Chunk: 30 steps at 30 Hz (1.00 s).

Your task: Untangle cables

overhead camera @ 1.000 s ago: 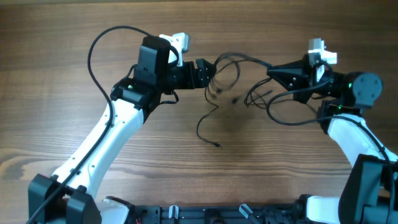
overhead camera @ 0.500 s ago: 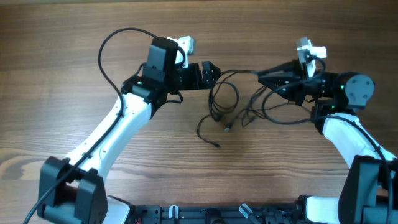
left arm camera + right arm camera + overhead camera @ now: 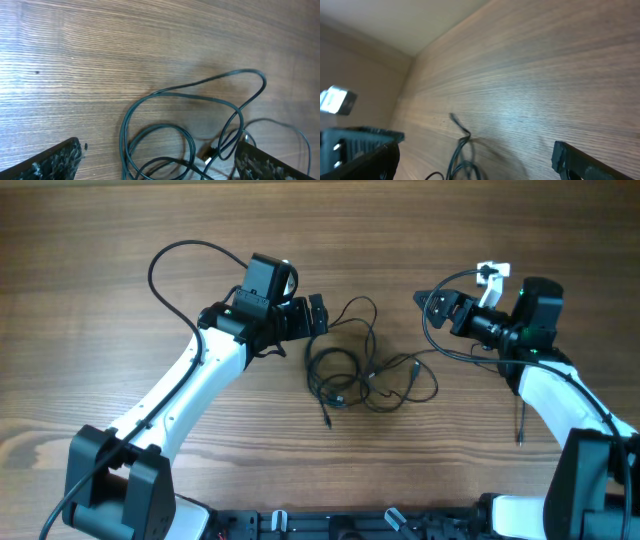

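Warm brown wood-grain surface (image 3: 120, 240) filled every view, and on it the bundle of very thin black cables (image 3: 345, 385) lay in overlapping loops, roughly midway between my two arms. My left tool (image 3: 318, 315) hovered just beside the bundle's upper left edge, fingers spread wide with nothing between them. Its wrist view looked down on one large loop crossing a smaller one, with a small plug end (image 3: 207, 150) near the crossing. My right tool (image 3: 432, 305) was likewise released and empty, held off to the right, apart from the wires. I judged this a gap between pulls, with the strands not yet separated. The next move, as I read it, called for choosing one outer loop or a free end, pinching it with one tool, and drawing it out slowly so that the crossings loosened rather than tightened.
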Each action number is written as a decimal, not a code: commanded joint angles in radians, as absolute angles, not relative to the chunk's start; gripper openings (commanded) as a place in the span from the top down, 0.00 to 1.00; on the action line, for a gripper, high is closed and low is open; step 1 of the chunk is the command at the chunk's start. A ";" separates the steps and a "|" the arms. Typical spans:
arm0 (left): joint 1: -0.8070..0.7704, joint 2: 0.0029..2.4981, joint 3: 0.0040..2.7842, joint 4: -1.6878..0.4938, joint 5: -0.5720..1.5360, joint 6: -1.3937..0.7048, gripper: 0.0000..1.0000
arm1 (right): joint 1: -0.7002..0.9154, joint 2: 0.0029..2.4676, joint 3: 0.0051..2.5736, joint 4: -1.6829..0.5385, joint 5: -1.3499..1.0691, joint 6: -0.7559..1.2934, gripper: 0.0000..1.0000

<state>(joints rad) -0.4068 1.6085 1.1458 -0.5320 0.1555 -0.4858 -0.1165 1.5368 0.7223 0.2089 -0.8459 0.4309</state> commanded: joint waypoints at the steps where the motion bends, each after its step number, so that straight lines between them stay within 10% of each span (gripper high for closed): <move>1: -0.408 1.616 1.158 -0.540 -0.006 -0.673 0.00 | -0.113 1.466 0.775 0.215 -0.928 0.392 0.00; 20: -0.255 1.616 1.158 -0.742 -0.147 -0.951 0.00 | 0.443 1.507 1.008 -0.411 -0.184 -0.024 0.04; 26: -0.265 1.616 1.158 -0.802 -0.147 -0.951 0.00 | 0.566 1.637 1.008 -0.443 -0.303 -0.022 0.36; 30: -0.267 1.616 1.158 -0.841 -0.130 -0.950 0.00 | 0.596 1.650 1.015 -0.410 -0.342 0.025 0.96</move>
